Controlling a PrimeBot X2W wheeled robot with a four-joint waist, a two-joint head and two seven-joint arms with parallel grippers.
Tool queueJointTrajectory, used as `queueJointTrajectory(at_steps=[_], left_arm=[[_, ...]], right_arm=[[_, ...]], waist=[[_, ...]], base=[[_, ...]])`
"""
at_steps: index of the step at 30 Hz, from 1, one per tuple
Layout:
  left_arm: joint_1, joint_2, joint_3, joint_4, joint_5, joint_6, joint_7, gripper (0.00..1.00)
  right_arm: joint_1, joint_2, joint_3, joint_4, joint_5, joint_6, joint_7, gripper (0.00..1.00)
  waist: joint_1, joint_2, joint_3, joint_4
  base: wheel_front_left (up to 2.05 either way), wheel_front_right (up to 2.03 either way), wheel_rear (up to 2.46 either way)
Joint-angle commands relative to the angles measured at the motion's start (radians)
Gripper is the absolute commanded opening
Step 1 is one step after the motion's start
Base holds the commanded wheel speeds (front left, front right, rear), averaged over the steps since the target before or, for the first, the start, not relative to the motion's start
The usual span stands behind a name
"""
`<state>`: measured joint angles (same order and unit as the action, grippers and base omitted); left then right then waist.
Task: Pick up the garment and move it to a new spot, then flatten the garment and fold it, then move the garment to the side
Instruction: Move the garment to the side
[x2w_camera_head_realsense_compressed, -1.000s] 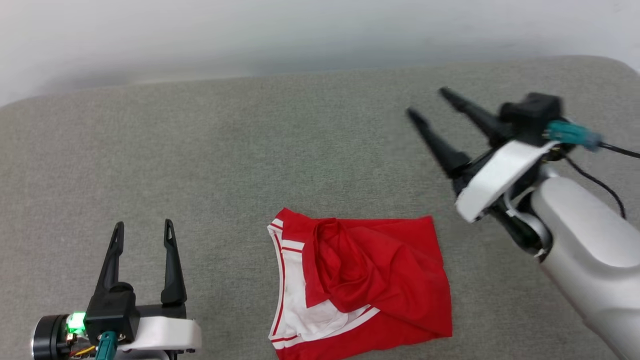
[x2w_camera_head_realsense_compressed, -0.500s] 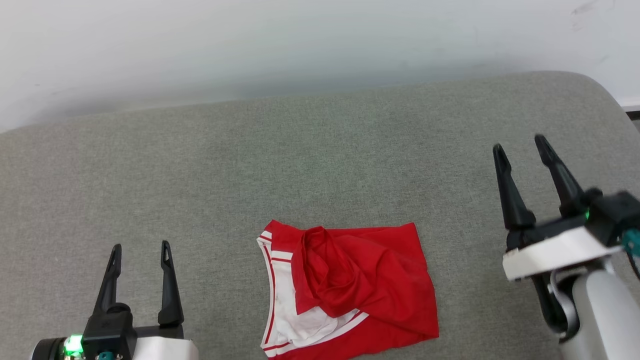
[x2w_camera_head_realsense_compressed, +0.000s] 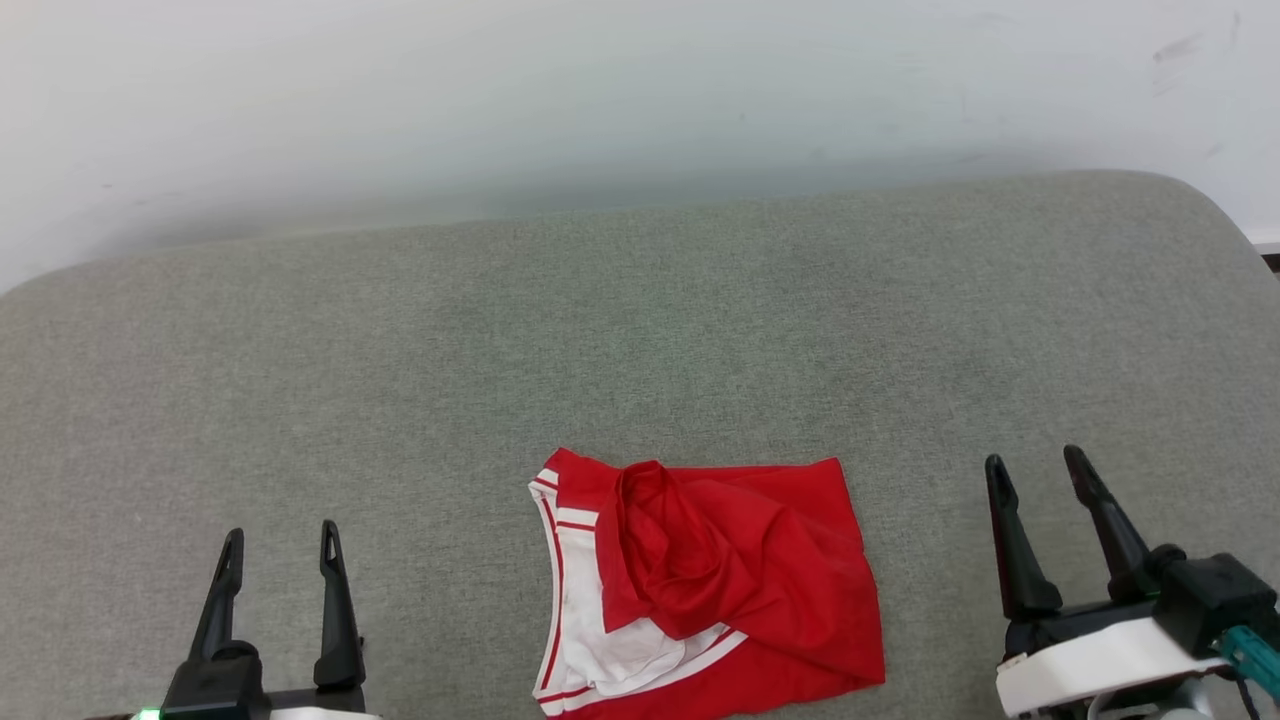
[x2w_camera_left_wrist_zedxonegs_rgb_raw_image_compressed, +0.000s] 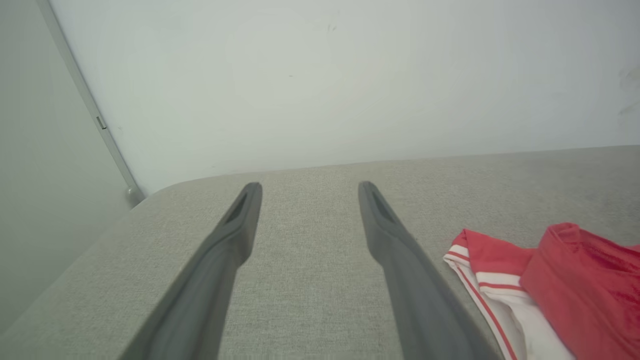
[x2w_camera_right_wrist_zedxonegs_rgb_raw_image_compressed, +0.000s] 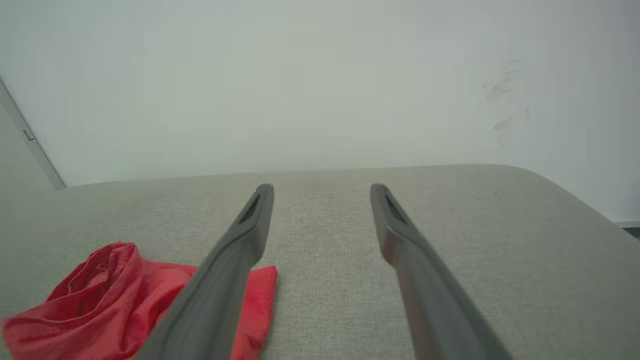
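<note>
l gripper (x2w_camera_head_realsense_compressed: 280, 531) & r gripper (x2w_camera_head_realsense_compressed: 1033, 457) both spread wide, empty, either side of garment (x2w_camera_head_realsense_compressed: 720, 580), not touching.

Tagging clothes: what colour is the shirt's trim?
Trim: white with red stripes; best in left wrist view.

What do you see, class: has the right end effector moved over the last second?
Yes. The right end effector has drawn back towards the robot: once beyond the far edge of the garment, now beside it.

Right gripper (x2w_camera_head_realsense_compressed: 1033, 462) down from mid-air to the lower right.
</note>
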<state>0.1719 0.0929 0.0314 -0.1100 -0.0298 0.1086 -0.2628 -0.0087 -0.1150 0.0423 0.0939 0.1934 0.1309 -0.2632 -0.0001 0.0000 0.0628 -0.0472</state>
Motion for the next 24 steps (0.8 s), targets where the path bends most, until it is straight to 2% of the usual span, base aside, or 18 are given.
queueJointTrajectory(at_steps=[1, 6, 11, 14, 18, 24], left_arm=[[0.008, -0.001, 0.002, 0.000, 0.000, -0.001, -0.003, 1.00], [0.004, -0.004, 0.006, 0.004, 0.003, -0.007, -0.003, 1.00], [-0.010, -0.007, 0.012, 0.004, 0.006, -0.009, -0.003, 1.00], [-0.020, -0.009, 0.009, 0.005, 0.007, -0.012, -0.003, 1.00], [-0.034, -0.011, 0.008, 0.007, 0.008, -0.017, -0.003, 1.00], [-0.053, -0.015, 0.008, 0.003, 0.009, -0.017, -0.003, 1.00]], right_arm=[[0.010, 0.007, 0.001, -0.009, -0.006, 0.000, -0.002, 1.00], [-0.013, 0.001, 0.002, -0.022, -0.013, 0.000, -0.002, 1.00], [-0.133, -0.068, 0.033, -0.047, -0.012, 0.000, -0.002, 1.00], [-0.237, -0.131, 0.063, -0.033, 0.014, -0.001, 0.010, 1.00], [-0.384, -0.229, 0.159, -0.005, 0.138, 0.000, 0.194, 1.00], [-0.508, -0.378, 0.313, 0.017, 0.480, 0.000, 0.657, 1.00]], waist=[[0.0001, 0.0000, 0.000, 0.001], [0.0001, 0.0000, 0.006, 0.004], [0.0001, 0.0000, 0.018, 0.001], [0.0001, 0.0000, 0.029, 0.004], [0.0001, 0.0000, 0.045, 0.009], [0.0001, 0.0000, 0.072, 0.017]], base=[[0.00, 0.00, 0.00], [0.00, 0.00, 0.00], [0.00, 0.00, 0.00], [0.00, 0.00, 0.00], [0.00, 0.00, 0.00], [0.00, 0.00, 0.00]])
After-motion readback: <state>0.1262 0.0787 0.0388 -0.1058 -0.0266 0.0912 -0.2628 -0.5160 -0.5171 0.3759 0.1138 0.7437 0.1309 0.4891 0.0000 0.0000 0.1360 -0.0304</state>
